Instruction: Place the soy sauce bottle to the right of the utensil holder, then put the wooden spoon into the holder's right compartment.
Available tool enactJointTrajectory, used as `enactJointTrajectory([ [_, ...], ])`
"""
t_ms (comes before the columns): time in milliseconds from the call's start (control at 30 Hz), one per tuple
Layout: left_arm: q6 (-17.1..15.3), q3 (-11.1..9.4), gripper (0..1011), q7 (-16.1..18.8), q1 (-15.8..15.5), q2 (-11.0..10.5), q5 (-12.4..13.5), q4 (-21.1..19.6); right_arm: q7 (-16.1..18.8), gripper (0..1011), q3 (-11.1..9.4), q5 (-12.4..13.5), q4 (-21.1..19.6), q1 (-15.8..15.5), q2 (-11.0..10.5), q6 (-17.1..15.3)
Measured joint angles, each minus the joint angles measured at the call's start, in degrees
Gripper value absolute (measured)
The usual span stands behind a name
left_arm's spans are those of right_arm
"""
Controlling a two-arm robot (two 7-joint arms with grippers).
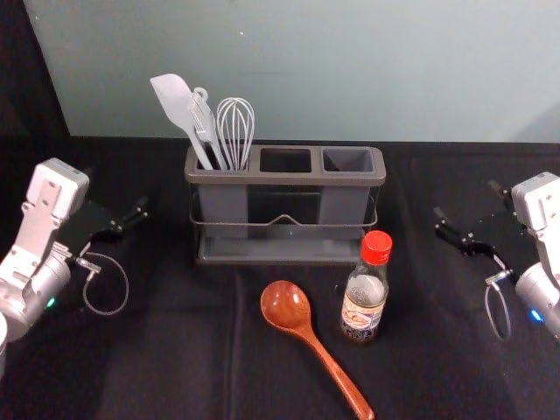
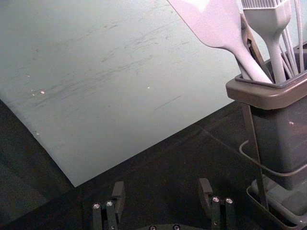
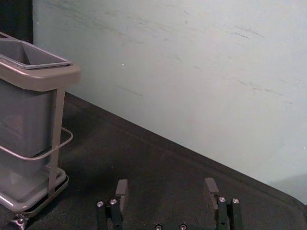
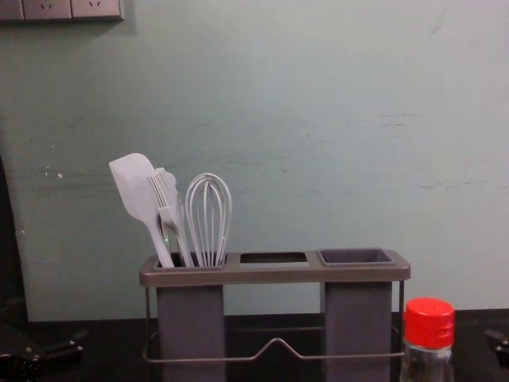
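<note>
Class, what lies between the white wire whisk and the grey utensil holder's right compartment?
Between the whisk and the right compartment lies the rectangular middle opening of the holder, holding no utensil, as the head view shows.

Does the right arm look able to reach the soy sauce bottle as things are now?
Probably yes: the right gripper is open, and in the head view nothing stands between it and the soy sauce bottle.
</note>
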State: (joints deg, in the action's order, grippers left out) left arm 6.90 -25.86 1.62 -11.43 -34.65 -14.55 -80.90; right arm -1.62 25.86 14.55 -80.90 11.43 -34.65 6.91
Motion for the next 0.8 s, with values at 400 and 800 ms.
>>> enactJointTrajectory([
  [400,0.01,0.0,1005,0.0,0.0,0.0,0.0,0.0,0.0,1004,0.0,0.0,0.0,0.0,0.0,0.0],
  [800,0.0,0.0,1005,0.0,0.0,0.0,0.0,0.0,0.0,1004,0.0,0.0,0.0,0.0,0.0,0.0],
])
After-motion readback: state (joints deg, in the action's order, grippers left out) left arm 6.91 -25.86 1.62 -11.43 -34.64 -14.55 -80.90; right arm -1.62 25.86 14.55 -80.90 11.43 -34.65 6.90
